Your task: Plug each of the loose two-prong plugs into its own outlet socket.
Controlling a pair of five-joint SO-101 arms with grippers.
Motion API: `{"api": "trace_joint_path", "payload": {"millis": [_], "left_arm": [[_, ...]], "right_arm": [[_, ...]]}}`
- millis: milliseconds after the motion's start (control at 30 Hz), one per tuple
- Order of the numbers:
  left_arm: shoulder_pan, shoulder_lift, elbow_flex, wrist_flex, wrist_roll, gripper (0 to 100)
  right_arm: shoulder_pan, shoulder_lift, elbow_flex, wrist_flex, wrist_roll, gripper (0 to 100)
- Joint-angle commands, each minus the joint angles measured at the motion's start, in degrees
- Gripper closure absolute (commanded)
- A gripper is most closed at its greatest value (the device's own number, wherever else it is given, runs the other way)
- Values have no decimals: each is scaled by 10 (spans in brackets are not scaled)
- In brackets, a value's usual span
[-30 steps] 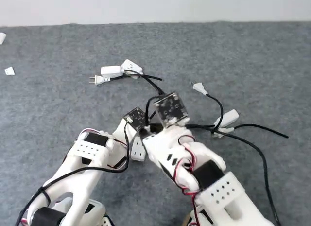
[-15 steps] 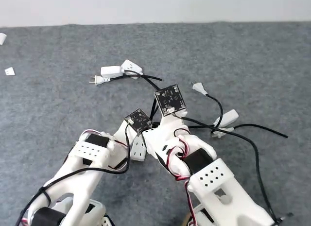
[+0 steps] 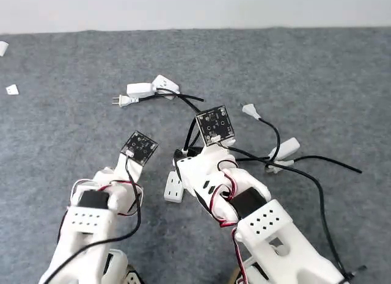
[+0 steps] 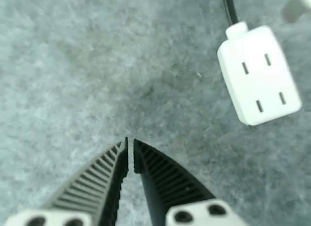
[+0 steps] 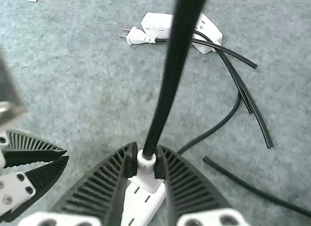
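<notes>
My right gripper is shut on a white plug, and its black cord rises between the fingers. A white outlet block lies on the carpet between the two arms. My left gripper hangs shut and empty over bare carpet, beside the block but apart from it. A loose two-prong plug lies farther off next to two white outlet pieces. Another plug and a white outlet lie to the right.
Black cords loop across the grey carpet right of the right arm. Small white scraps sit at the far left. The left arm stands at the near left, with open carpet beyond it.
The left arm has drawn back and swung left, away from the outlet block it was next to. The right arm has barely moved in the last half second.
</notes>
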Motion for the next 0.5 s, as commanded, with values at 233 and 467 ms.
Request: {"api": "trace_joint_path", "payload": {"millis": [233,467], "left_arm": [[-29,-48,1,-6,38,985],[-28,-48,4,-9,35,985]], "right_arm": [[-27,142,-10,-106,9,991],[-27,156,-12,-106,14,991]]}}
